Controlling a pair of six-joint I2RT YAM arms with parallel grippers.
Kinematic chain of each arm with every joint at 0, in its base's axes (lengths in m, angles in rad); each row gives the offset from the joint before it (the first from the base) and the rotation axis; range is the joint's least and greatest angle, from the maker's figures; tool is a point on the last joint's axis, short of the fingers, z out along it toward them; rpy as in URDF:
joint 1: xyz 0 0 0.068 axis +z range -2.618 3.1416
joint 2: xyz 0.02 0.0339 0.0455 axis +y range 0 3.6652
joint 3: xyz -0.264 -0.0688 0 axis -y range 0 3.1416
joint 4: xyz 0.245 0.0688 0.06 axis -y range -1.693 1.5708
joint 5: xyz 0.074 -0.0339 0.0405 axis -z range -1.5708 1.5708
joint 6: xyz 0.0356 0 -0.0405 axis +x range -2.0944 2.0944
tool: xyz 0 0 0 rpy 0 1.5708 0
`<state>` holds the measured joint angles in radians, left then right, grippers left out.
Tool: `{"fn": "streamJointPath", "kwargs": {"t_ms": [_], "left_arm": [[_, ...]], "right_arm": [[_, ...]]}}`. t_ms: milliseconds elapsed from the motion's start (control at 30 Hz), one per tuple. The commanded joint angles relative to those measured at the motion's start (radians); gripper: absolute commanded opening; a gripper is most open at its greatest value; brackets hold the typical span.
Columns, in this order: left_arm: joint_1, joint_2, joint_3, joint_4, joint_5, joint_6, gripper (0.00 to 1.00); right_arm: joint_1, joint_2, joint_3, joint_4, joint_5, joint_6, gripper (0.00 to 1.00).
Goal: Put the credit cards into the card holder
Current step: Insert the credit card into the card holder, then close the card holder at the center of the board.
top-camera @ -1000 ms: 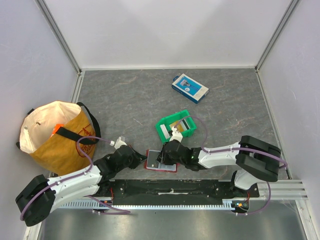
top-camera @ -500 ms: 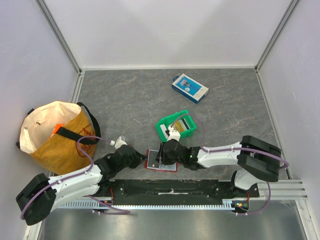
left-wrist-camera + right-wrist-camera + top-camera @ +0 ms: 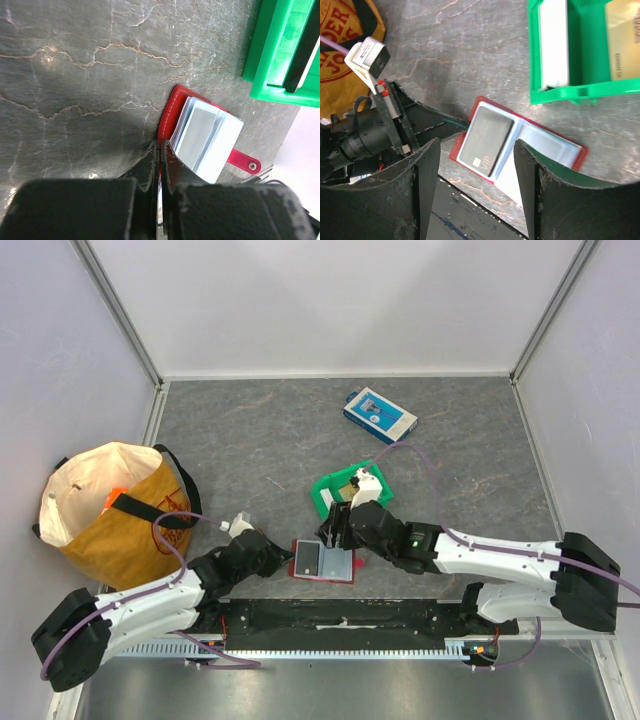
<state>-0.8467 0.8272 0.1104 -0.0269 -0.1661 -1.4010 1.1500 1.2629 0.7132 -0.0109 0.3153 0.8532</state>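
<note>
Here we see the grey table [image 3: 250,430] walled on three sides, its widest bare stretch lying behind and to the right of the objects. The yellow bag [image 3: 100,505] crowds the left wall. The blue-and-white box [image 3: 380,415] sits well apart, near the back edge. The green bin [image 3: 325,502] stands just behind the red wallet [image 3: 322,577], which lies open by the near rail. The left gripper [image 3: 283,558] has its fingers pressed together on the wallet's left edge. The right gripper [image 3: 476,150] hovers over the wallet, fingers apart, gripping nothing. We find a dark card [image 3: 487,140] on the wallet's left half and a tan card [image 3: 622,40] in the bin.
</note>
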Motion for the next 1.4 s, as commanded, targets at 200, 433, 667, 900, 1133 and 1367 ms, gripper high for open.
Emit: {"fn": "streamJointPath", "kwargs": {"t_ms": [200, 433, 667, 900, 1133, 1367], "left_arm": [[-0.003, -0.060, 0.089, -0.200, -0.084, 0.099, 0.02], [-0.003, -0.042, 0.133, -0.229, -0.084, 0.137, 0.02], [-0.003, -0.016, 0.198, -0.269, -0.092, 0.200, 0.02], [-0.005, 0.038, 0.291, -0.314, -0.098, 0.267, 0.02], [-0.011, 0.078, 0.363, -0.326, -0.079, 0.356, 0.02], [-0.069, 0.165, 0.417, -0.240, 0.011, 0.407, 0.02]], "right_arm": [[-0.013, -0.122, -0.141, -0.238, 0.085, 0.193, 0.70], [-0.013, -0.071, -0.138, -0.276, 0.088, 0.213, 0.68], [-0.013, -0.028, -0.132, -0.247, 0.044, 0.210, 0.38], [-0.013, -0.020, -0.153, -0.199, 0.004, 0.216, 0.03], [-0.013, -0.010, -0.172, -0.146, 0.007, 0.222, 0.00], [-0.013, 0.004, -0.202, -0.072, 0.016, 0.248, 0.00]]}}
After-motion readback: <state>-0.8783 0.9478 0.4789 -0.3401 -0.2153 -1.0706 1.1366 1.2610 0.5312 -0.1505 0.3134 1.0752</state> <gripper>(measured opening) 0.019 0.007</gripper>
